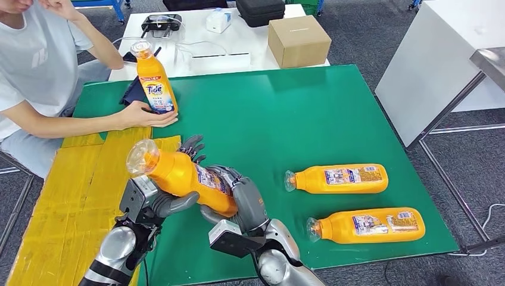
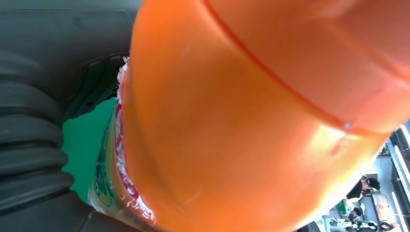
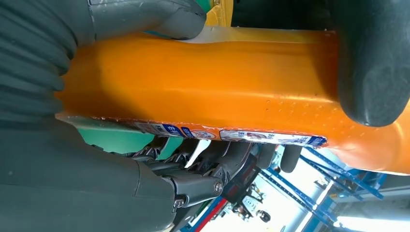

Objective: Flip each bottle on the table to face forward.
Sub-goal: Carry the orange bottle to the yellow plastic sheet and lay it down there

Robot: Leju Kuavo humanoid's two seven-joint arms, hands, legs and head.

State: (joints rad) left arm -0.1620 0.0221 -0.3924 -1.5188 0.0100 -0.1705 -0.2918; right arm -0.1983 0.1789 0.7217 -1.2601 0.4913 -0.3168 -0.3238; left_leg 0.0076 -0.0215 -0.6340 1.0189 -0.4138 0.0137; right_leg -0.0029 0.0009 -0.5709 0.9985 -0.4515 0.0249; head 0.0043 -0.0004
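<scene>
- Head view: we've got the orange bottle point(image 1: 178, 176) up off the green table point(image 1: 298, 113), tilted, clear cap toward the far left.
- Left hand point(image 1: 158, 199) has its fingers spread behind the neck end, thumb underneath.
- Right hand point(image 1: 241, 196) grips the base end, fingers curled over it, both arms coming in low from below.
</scene>
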